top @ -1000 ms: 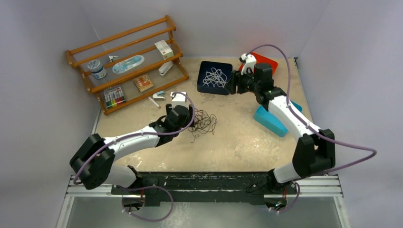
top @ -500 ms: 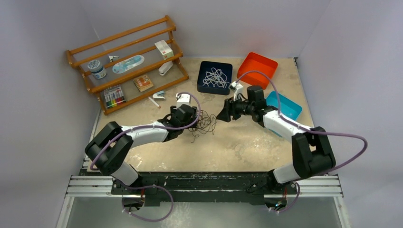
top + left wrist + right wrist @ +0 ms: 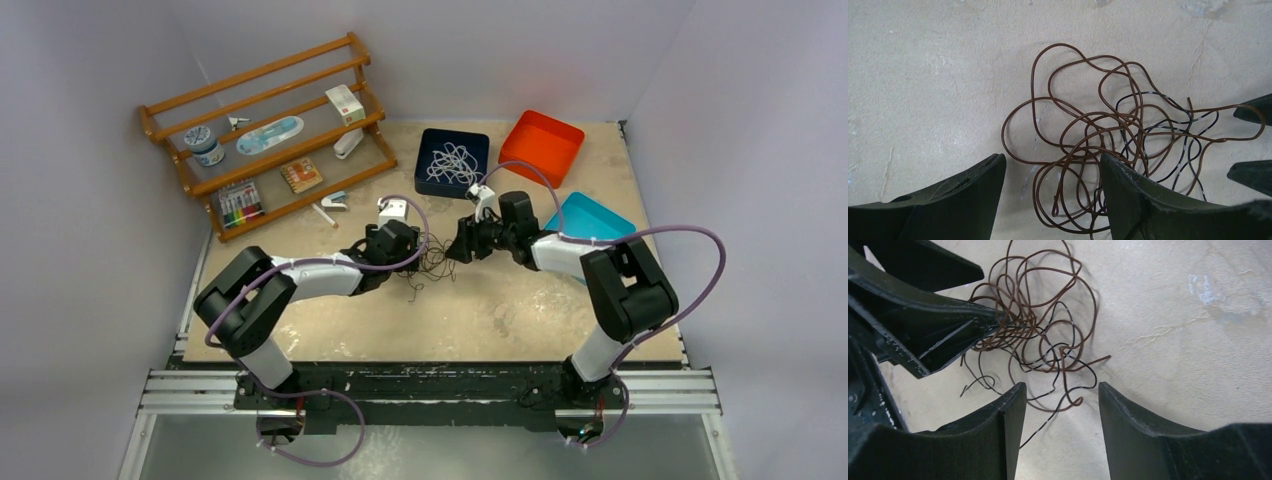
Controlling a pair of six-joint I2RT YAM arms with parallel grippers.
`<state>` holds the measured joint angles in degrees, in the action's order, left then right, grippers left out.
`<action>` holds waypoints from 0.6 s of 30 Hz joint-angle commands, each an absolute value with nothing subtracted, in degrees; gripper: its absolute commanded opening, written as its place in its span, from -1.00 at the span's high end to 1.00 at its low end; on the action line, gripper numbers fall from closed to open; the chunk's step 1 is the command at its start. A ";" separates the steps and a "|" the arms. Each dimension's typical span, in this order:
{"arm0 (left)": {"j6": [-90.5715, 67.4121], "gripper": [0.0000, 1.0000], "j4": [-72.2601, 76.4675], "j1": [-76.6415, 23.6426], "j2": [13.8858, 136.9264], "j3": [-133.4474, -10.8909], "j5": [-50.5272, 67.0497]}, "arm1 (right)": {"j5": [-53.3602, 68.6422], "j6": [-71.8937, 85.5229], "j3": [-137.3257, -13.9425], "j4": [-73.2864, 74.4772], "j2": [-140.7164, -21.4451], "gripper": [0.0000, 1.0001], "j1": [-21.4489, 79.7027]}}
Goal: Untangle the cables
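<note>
Two grippers flank the tangle of brown and black cables (image 3: pixel 431 259) at the centre of the table (image 3: pixel 500 312). The left gripper (image 3: pixel 1050 165) is spread wide over the brown loops and grips nothing. The right gripper (image 3: pixel 1062 390) is less wide and empty on the opposite side. Current step: acquiring holds. Next, each gripper should close on a different cable, then separate.

Soft, even light from above falls on the table (image 3: pixel 500 310), bright but without glare. From overhead the cable knot (image 3: pixel 430 258) is only a faint, low-detail scribble. Close up in both wrist views its strands are sharp, each with a thin, pale shadow just beside it. Below the knot, the black fingers (image 3: pixel 963 200) of the left gripper (image 3: pixel 1050 162) and of the right gripper (image 3: pixel 1062 390) show as dark, nearly featureless shapes, slightly soft.
</note>
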<state>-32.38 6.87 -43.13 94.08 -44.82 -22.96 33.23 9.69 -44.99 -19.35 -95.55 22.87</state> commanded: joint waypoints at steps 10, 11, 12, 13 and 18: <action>-31.82 -0.26 8.48 -42.57 94.94 -46.94 -23.12 | 31.00 12.94 -45.05 -30.63 -98.67 0.22 23.33; -31.78 -0.24 8.49 -42.60 94.94 -46.82 -23.12 | 31.36 12.90 -45.28 -30.53 -98.99 0.30 23.37; -31.81 -0.22 8.45 -42.60 94.96 -46.84 -23.12 | 31.64 12.91 -45.36 -30.42 -99.23 0.37 23.46; -31.89 -0.21 8.44 -42.62 95.01 -46.70 -23.13 | 31.83 12.99 -45.43 -30.46 -99.37 0.43 23.47; -31.98 -0.17 8.57 -42.53 95.17 -46.02 -23.19 | 32.15 14.02 -45.22 -31.22 -99.13 0.75 23.47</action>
<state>-32.12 6.79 -43.07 94.85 -44.91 -22.90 30.20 13.10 -44.51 -27.97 -99.81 23.16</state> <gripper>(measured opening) 0.597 0.187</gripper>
